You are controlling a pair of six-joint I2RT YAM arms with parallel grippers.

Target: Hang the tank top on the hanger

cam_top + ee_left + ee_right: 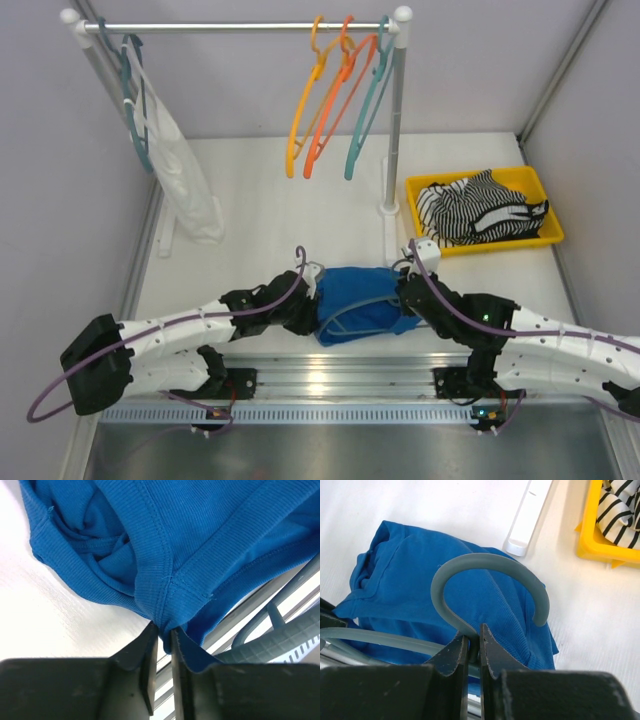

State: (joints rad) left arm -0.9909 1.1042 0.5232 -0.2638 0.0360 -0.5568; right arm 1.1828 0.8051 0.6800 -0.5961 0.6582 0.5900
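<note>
While left hand (162,634) pinches tank top (200,530), right hand (474,634) clamps hanger (485,560).

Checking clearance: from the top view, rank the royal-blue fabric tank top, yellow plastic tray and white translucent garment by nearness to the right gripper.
1. Tank top, beside the right gripper, centre.
2. Yellow tray, back right.
3. White garment, back left, hanging.

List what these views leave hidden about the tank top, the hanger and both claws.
1. Hanger shoulders: right wrist view shows only the hook and some bar; the right claw and the frame's edge hide the rest.
2. Whether a strap is over the hanger: fabric folds hide it in every view.
3. Left claw and right claw tips, top view: their wrists cover them.
4. Striped garment: cut off by the right wrist frame's edge.
</note>
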